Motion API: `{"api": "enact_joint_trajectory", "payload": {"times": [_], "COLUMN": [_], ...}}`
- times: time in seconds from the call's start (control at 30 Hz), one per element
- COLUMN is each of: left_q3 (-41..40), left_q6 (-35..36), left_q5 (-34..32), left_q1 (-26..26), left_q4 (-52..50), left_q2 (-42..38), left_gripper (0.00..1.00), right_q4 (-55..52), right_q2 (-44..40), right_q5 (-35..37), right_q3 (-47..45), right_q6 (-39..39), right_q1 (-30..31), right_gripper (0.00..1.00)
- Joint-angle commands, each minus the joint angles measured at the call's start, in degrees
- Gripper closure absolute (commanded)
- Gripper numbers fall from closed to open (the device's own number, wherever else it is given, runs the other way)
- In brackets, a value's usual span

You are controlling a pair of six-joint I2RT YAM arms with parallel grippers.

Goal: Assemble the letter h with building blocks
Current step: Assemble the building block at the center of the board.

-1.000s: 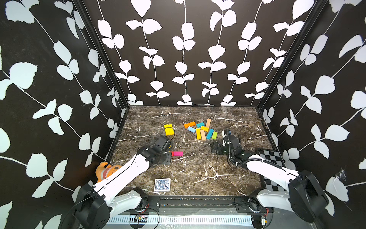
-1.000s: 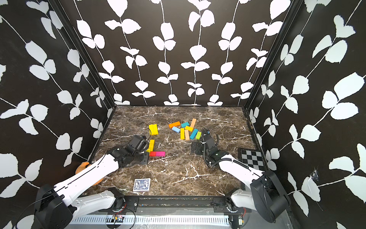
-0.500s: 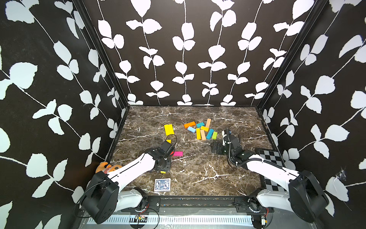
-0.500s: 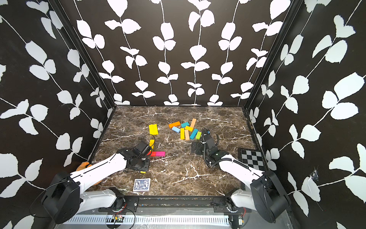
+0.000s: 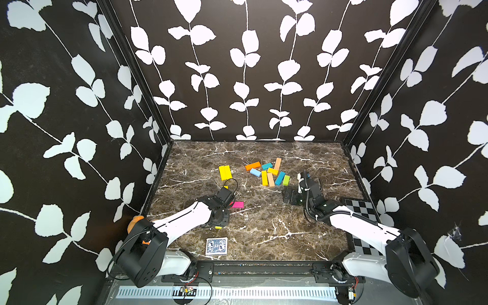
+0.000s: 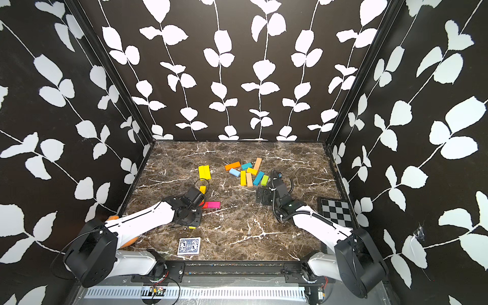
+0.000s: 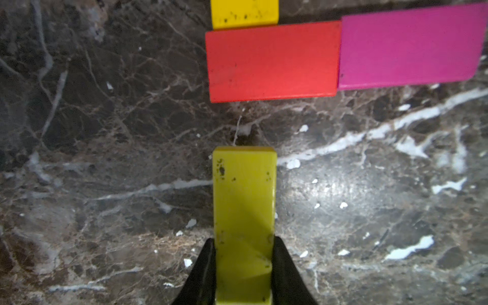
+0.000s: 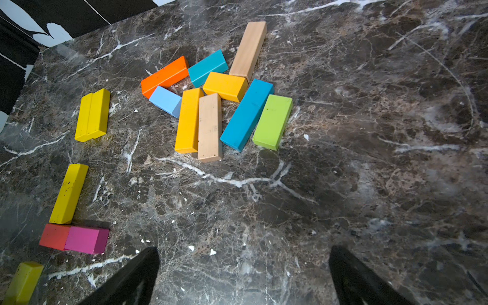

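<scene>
The left gripper pinches the yellow-green block, just short of the red block. Best to ease it forward until it touches, in line with the yellow block opposite. The right gripper gapes empty. Also 1 pink block, 9 piled blocks, 2 paired yellow blocks, 1 playing card.

In a top view the left arm hides most of the red bar and yellow bar.

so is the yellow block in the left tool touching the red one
No, the left wrist view shows bare marble between the yellow block and the red block.
</scene>
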Motion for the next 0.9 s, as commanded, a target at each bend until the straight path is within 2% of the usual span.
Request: {"api": "enact_joint_trajectory", "payload": {"times": [0.0, 0.87], "left_q3": [0.57, 1.89], "left_q6": [-0.5, 0.02], "left_q5": [-1.2, -2.1], "left_q1": [-0.18, 1.57], "left_q4": [1.2, 2.51], "left_q2": [0.95, 3.78], "left_gripper": [0.85, 0.86], "right_q4": [1.32, 2.11], "right_q2": [-1.18, -1.17], "right_q5": [-0.45, -2.43], "right_q3": [-0.81, -1.26], "right_q6": [0.84, 1.64], "right_q1": [-0.44, -1.77], "right_gripper": [0.01, 0.01]}}
